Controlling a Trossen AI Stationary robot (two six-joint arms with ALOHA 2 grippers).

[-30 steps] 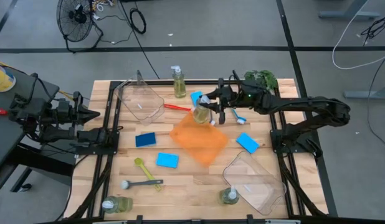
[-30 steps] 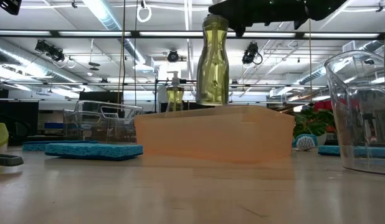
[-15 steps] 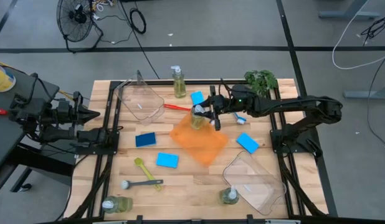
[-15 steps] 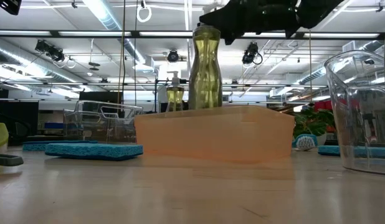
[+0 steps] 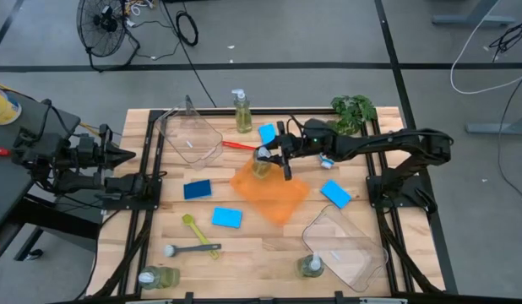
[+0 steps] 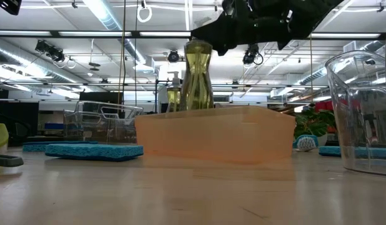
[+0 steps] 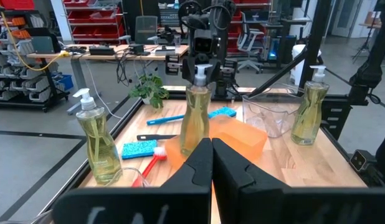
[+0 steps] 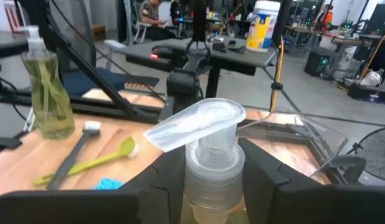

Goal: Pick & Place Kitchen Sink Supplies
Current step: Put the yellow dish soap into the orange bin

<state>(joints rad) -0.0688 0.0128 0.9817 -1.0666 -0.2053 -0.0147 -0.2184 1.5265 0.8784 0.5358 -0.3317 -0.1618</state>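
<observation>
My right gripper (image 5: 273, 157) reaches from the table's right to the middle and is shut on a clear pump bottle of yellowish soap (image 5: 261, 164). The bottle stands upright over the orange bin (image 5: 274, 196), with its lower part behind the bin's wall (image 6: 215, 134). My left gripper (image 7: 211, 163) is shut and waits off the table's left edge. Three other soap bottles stand on the table: one at the far edge (image 5: 242, 112), one at the near-left corner (image 5: 155, 277), one beside the near clear bin (image 5: 310, 266). Blue sponges (image 5: 197, 189) and brushes (image 5: 193, 230) lie around. My right gripper holds the soap bottle by its neck collar (image 8: 214, 163), just under the pump head (image 8: 195, 124), pinched between the two fingers (image 8: 261, 177). The fingers come level from the table's right. The bottle hangs upright; the orange bin's wall hides its base.
A clear bin (image 5: 189, 135) stands far-left and another (image 5: 345, 245) near-right. A red brush (image 5: 240, 145) and a blue sponge (image 5: 266, 133) lie just beyond the orange bin, a blue brush (image 5: 325, 159) under the right arm. The plant (image 5: 354, 108) sits at the far right.
My right gripper has carried the soap bottle toward the table's left and down. The bottle has stayed upright and now sits lower, with more of its body behind the orange bin's wall.
</observation>
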